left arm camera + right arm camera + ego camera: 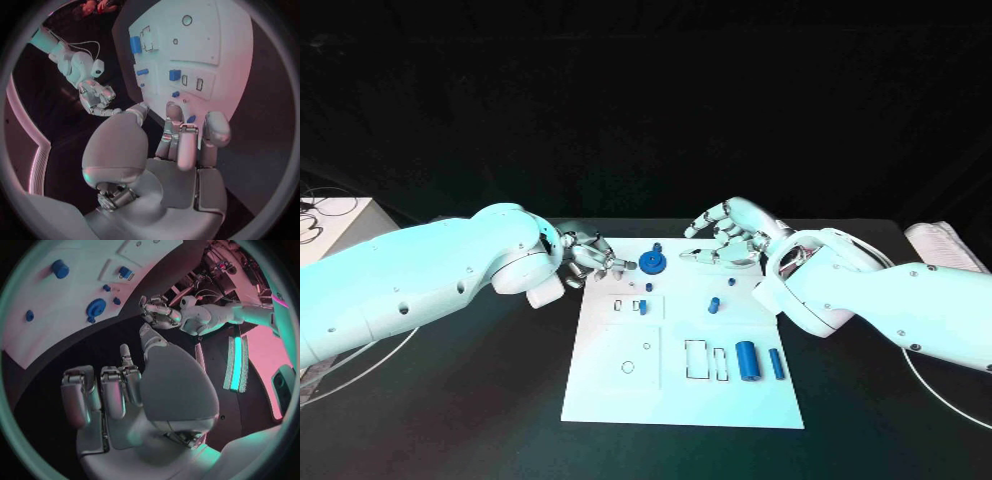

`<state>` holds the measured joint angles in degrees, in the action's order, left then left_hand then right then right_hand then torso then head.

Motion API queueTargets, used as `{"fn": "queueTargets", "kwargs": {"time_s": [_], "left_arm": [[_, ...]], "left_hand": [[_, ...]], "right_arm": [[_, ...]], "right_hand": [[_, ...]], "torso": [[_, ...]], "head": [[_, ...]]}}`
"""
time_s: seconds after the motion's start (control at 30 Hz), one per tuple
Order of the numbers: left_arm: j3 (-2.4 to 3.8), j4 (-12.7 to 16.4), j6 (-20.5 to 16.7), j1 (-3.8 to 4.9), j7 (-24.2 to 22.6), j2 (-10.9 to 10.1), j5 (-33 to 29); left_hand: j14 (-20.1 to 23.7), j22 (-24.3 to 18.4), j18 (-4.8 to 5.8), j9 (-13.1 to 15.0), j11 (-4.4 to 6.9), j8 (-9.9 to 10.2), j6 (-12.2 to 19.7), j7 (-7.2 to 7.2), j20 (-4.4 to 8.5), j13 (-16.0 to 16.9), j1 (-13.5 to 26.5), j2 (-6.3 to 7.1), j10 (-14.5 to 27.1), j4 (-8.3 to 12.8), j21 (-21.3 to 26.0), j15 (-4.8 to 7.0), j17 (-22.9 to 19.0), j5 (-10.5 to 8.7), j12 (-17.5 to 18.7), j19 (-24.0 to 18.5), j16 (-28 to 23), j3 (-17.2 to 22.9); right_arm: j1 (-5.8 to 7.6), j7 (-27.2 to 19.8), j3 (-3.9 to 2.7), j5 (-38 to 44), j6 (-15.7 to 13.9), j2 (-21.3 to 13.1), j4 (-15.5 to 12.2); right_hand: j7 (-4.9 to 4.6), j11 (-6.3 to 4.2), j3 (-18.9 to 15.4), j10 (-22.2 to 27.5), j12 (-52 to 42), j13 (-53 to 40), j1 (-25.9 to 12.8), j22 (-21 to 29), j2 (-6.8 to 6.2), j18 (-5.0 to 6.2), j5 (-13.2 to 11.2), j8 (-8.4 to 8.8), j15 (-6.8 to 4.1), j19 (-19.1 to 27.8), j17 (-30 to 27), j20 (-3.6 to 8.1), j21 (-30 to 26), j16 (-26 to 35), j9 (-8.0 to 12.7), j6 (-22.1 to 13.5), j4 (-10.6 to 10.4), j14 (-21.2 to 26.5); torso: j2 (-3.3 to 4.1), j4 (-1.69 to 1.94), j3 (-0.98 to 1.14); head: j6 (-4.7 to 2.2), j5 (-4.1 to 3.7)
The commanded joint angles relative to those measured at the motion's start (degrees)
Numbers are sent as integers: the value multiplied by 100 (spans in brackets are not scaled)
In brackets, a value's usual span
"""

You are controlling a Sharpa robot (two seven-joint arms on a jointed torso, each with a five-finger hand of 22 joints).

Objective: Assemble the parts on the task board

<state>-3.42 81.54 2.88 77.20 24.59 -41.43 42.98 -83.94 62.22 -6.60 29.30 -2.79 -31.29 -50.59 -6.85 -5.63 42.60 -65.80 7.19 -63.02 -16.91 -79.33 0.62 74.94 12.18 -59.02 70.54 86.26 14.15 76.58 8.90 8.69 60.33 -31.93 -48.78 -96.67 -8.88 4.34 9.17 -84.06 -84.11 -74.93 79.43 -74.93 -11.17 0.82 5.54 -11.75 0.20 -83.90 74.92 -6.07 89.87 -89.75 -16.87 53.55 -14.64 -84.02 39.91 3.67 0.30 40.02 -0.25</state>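
You're hovering both hands, left hand [589, 257] and right hand [728, 232], the left part open and the right closed, over the task board [679, 395]'s far edge; loose parts [747, 360] are waiting.

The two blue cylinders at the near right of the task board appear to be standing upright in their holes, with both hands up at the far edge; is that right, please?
Not quite. The head view shows the two blue cylinders lying flat on the task board, side by side, not standing. The rest holds: the left hand and right hand are both at the far edge.
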Motion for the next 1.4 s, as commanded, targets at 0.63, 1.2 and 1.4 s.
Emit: {"fn": "queueTargets", "kwargs": {"time_s": [0.63, 1.2, 1.4], "left_arm": [[-403, -920, 1610, 281, 539, 1040, 697], [-609, -1320, 1707, 288, 555, 1410, 630], [-628, -1361, 1747, 286, 557, 1461, 562]], "left_hand": [[-155, 51, 105, 631, 46, -419, 230, 54, 22, -40, 414, -32, 179, -2, -33, 31, 550, 17, -54, 31, -11, -431], [-139, 30, 99, 876, 27, -505, 358, 37, 2, -67, 620, -214, 274, 8, -23, 11, 553, -3, -72, -7, -13, -629], [-143, 38, 100, 926, 26, -514, 383, 36, -1, -60, 506, -254, 288, 13, -27, 8, 566, 26, -85, -8, -8, -610]], "right_arm": [[100, -71, -10, -1459, -289, 135, 514], [112, -25, -10, -1431, -212, 165, 556], [113, -9, -10, -1425, -185, 184, 570]], "right_hand": [[-12, 0, -63, 3, 93, -943, -136, -1507, 12, -82, 0, -41, -2, -610, 1508, -5, 13, -25, -4, -108, -136, -598], [-12, 0, -67, 4, 94, -942, -127, -1507, 11, -82, 2, -44, -1, -610, 1508, -6, 13, -25, -5, -113, -136, -598], [-13, 0, -70, 5, 94, -941, -121, -1507, 13, -82, 3, -48, -1, -610, 1508, -6, 13, -25, -7, -116, -137, -598]], "torso": [[-35, -13, 50], [0, -14, 45], [3, -18, 49]], "head": [[111, -5], [167, -43], [195, -52]]}}
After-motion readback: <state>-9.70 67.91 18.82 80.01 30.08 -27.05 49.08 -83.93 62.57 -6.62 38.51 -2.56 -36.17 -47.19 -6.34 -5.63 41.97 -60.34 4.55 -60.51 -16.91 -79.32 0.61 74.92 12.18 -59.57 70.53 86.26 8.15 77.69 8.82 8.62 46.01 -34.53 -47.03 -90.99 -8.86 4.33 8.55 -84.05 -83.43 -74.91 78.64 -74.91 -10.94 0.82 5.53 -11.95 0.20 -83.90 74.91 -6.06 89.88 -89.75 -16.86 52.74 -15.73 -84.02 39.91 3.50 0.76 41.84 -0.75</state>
